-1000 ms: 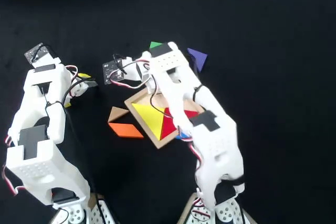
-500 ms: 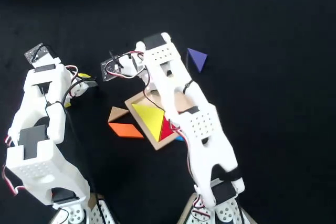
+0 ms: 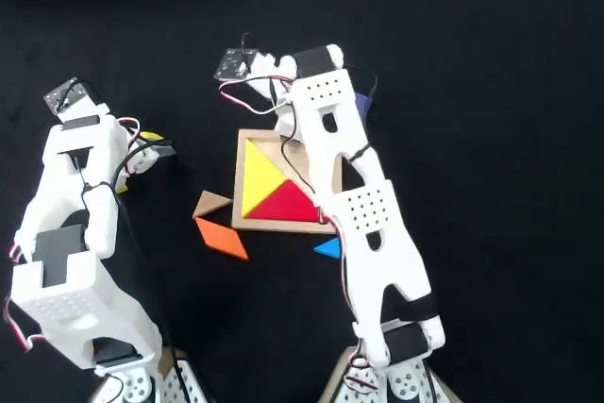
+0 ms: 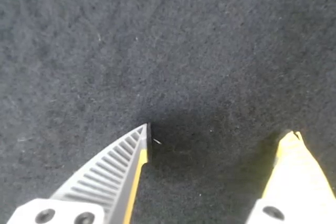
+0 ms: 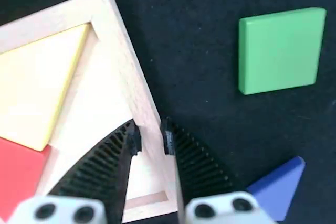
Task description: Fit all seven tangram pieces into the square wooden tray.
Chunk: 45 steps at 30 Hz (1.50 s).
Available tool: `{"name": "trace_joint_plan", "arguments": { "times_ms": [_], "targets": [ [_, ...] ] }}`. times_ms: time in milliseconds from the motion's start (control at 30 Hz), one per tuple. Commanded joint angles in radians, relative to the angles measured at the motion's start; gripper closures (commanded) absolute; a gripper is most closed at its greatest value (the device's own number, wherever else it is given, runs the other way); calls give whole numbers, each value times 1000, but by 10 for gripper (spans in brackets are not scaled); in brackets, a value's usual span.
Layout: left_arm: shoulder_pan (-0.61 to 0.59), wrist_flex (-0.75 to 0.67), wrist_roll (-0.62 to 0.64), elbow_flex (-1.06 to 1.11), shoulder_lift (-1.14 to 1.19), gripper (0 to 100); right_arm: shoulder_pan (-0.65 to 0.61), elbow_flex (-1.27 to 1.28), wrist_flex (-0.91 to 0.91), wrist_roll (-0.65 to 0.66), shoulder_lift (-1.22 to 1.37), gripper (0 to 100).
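Note:
The square wooden tray (image 3: 281,226) lies mid-table with a yellow triangle (image 3: 260,176) and a red triangle (image 3: 288,203) inside. My right gripper (image 5: 150,137) is shut on the tray's rim (image 5: 126,61), one finger inside the wall and one outside, at the tray's far edge (image 3: 286,132). A green square (image 5: 281,48) and a purple triangle (image 5: 275,184) lie on the cloth just beyond it. An orange parallelogram (image 3: 222,238), a brown triangle (image 3: 209,203) and a small blue triangle (image 3: 328,247) lie outside the tray. My left gripper (image 4: 218,135) is open over bare cloth at the left (image 3: 154,146).
The black cloth covers the whole table. The right arm's white body (image 3: 363,224) stretches over the tray's right side and hides part of it. Free room lies to the right and at the back.
My right gripper swung toward the back with the tray's rim in it, turning the tray square to the table. The blue triangle now lies uncovered in front. The left arm stayed put.

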Motion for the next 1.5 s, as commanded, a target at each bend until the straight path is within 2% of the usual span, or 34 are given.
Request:
{"name": "trace_joint_plan", "arguments": {
  "times_ms": [0, 333, 400, 500, 600, 767, 900, 1133, 1300, 1467],
  "targets": [
    [-1, -14, 11, -13, -11, 629, 15, -73, 32, -20, -4, 988],
    [-1, -15, 11, -13, -11, 629, 8, -73, 38, -49, -19, 970],
    [-1, -15, 11, -13, -11, 629, 8, -62, 38, -91, -58, 894],
    [-2, -15, 11, -13, -11, 629, 0, 38, 38, -69, -168, 732],
    [-4, -15, 11, -13, -12, 629, -34, 219, 38, -49, -341, 668],
    [-13, -9, 11, -13, -17, 629, -115, 591, 37, -54, -716, 742],
    [-79, -8, 11, -15, -18, 629, -227, 961, 17, -80, -1009, 799],
    [-257, 89, 40, -54, -81, 629, -416, 1583, -327, -210, -1330, 801],
    [-341, 150, -106, 15, -190, 629, -531, 1774, -476, -305, -1379, 801],
    [-404, 143, -209, 199, -299, 629, -554, 1821, -540, -321, -1354, 800]
  ]
}}
